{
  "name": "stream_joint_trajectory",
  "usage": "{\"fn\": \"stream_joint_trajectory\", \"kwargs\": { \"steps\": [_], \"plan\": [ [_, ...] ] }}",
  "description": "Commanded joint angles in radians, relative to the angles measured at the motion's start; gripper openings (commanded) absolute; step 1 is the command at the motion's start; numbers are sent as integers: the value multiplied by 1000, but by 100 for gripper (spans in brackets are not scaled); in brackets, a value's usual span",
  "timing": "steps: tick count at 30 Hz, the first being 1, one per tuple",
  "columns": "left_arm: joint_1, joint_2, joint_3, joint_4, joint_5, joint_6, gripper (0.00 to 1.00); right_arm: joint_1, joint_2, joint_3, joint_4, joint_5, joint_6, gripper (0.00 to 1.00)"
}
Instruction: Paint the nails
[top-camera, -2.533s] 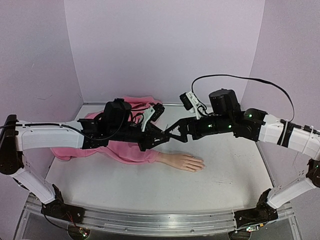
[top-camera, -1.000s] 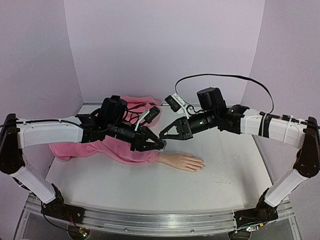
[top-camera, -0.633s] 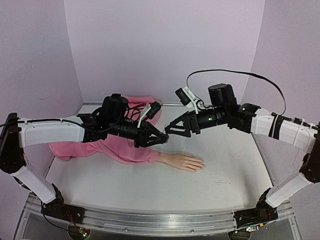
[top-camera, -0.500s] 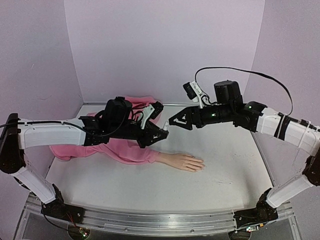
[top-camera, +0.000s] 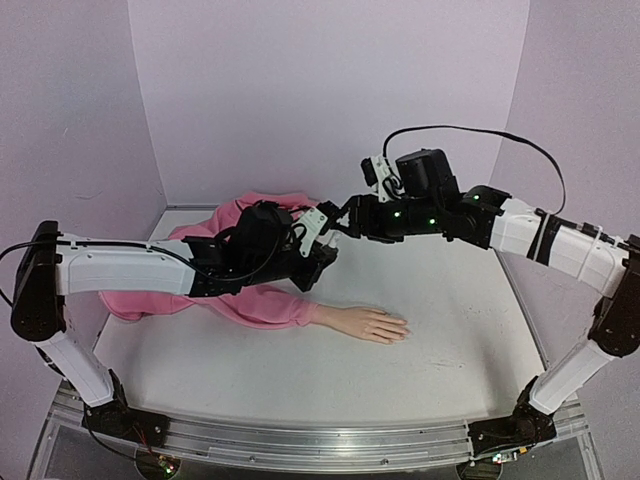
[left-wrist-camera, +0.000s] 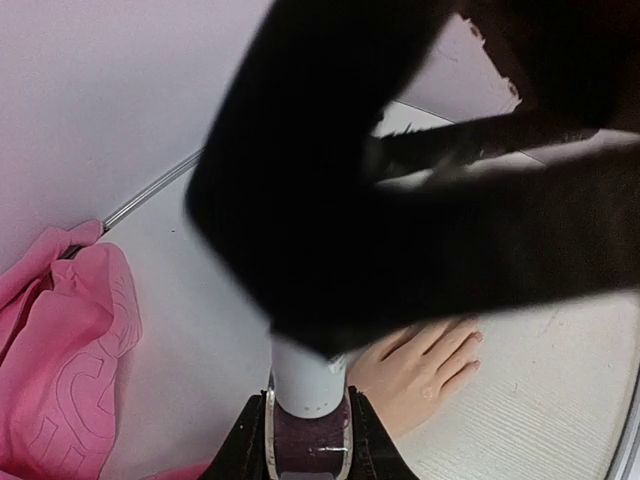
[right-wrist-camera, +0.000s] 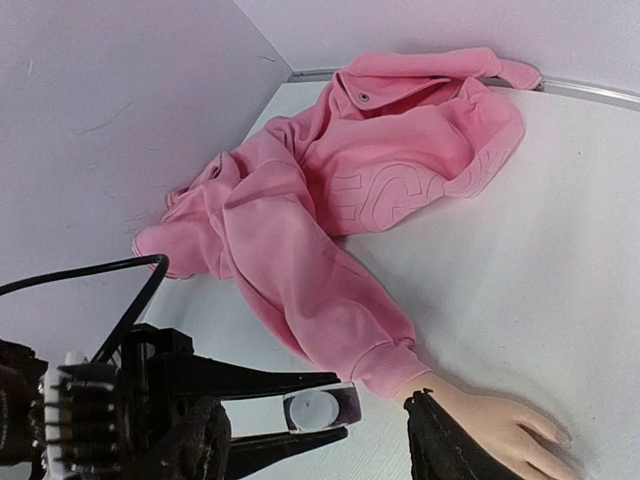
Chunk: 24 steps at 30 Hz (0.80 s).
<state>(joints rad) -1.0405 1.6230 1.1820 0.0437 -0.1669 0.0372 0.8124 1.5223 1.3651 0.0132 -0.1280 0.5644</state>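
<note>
We see the left fingers (right-wrist-camera: 262, 381) closed on a small dark polish bottle (right-wrist-camera: 346, 405), with its white cap (right-wrist-camera: 304, 409) pointing out beyond their tips. The right fingers (right-wrist-camera: 198, 440) stand spread wide and hold nothing. In their own wrist view the cap sits in the gap between them, touching neither. From the left wrist they show only as one big dark blur just over the cap, and there we cannot tell whether they touch it. The two arms meet above the surface (top-camera: 300, 370), well off it. Below the bottle and a little to the right, the mannequin hand (top-camera: 372, 324) lies flat on the surface, coming out of the cuff of a pink sweatshirt (top-camera: 250, 305). The nails (left-wrist-camera: 474, 340) are at its fingertips, clear of the bottle, and too small for us to tell their colour.
</note>
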Motion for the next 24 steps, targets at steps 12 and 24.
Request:
{"fn": "stream_joint_trajectory", "kwargs": {
  "steps": [12, 24],
  "plan": [
    [-12, -26, 64, 58, 0, -2, 0, 19, 74, 12, 92, -45, 24, 9],
    [245, -87, 84, 61, 1358, -142, 0, -45, 18, -113, 147, -1101, -461, 0]
  ]
}}
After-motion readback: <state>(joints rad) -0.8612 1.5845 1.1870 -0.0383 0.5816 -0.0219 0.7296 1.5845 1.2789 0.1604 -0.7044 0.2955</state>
